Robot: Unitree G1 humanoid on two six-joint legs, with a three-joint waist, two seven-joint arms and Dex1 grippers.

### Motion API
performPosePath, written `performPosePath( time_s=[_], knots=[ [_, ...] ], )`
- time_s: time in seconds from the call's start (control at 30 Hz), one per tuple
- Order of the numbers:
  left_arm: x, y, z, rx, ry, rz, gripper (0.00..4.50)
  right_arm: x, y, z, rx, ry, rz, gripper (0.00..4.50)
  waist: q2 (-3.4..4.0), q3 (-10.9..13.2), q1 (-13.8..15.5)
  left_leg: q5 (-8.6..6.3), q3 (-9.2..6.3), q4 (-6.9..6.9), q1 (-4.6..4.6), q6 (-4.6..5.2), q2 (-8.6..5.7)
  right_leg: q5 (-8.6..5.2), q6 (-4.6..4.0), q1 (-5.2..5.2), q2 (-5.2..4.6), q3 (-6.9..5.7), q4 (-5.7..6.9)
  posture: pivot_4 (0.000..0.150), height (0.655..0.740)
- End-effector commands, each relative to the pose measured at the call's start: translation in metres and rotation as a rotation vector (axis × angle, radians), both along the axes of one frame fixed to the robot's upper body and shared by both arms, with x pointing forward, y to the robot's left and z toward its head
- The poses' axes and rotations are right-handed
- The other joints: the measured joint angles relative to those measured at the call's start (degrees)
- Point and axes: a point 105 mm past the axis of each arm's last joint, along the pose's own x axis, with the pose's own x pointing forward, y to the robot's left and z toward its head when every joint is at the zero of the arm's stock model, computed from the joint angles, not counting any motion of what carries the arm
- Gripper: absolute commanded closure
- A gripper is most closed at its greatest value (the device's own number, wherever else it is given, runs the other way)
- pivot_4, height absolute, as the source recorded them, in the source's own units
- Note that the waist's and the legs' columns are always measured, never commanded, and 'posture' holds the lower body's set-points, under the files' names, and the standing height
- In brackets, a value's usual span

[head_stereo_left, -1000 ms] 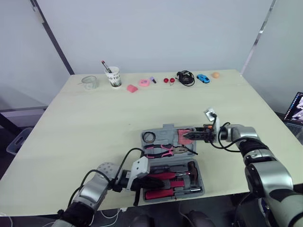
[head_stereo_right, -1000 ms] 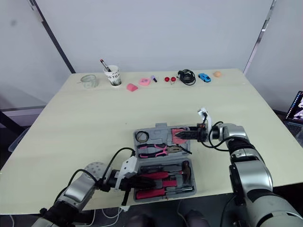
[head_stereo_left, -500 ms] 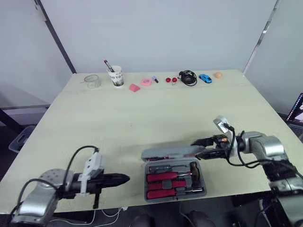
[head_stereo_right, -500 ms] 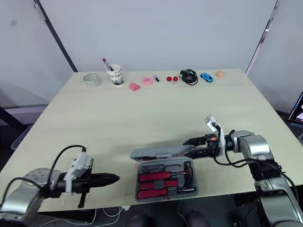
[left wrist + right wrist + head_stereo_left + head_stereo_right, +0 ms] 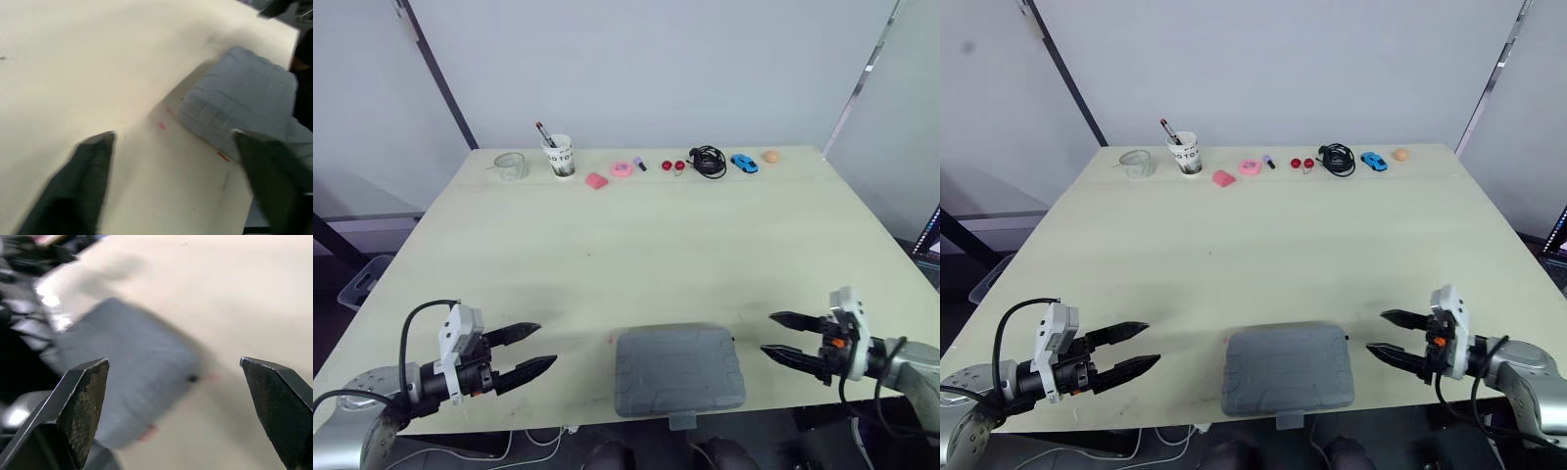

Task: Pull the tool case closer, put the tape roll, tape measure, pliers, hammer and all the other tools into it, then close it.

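Left hand (image 5: 546,343) and right hand (image 5: 767,333) gape empty beside the closed tool case (image 5: 677,370), contents hidden.

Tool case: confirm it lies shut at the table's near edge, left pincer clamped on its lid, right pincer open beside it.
The left pincer clamps nothing: the left eye view shows it open, apart from the tool case. The rest holds: the case lies shut at the near edge of the table, right pincer open beside it.

Bright, even light; soft shadows
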Motion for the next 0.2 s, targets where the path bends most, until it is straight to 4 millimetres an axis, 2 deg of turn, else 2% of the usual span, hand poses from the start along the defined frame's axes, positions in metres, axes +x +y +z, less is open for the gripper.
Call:
performPosePath(
  time_s=[0.03,0.13,0.2],
  knots=[
    [0.006,0.006,0.003,0.097,-0.07,0.06,0.02,0.0,-0.023,0.006,-0.09,-0.133,-0.069,0.0,-0.01,0.0,0.11,0.0,0.0,0.0,0.0,0.0,0.0,0.0,0.0,0.0,0.03,0.0,0.0,0.15,0.74],
    [0.011,0.014,-0.007,0.162,-0.071,0.101,0.02,0.0,-0.036,0.001,-0.148,-0.154,-0.108,0.0,0.0,0.01,0.27,0.0,0.01,0.0,-0.03,0.0,-0.03,-0.01,-0.01,0.0,0.04,0.0,-0.01,0.15,0.74],
    [0.012,0.014,-0.006,0.141,-0.085,0.102,0.02,-0.001,-0.042,0.001,-0.146,-0.151,-0.128,0.0,0.0,0.01,0.24,0.0,0.04,0.0,-0.04,0.0,-0.03,0.0,-0.02,-0.01,0.03,0.02,-0.02,0.15,0.74]
  ],
)
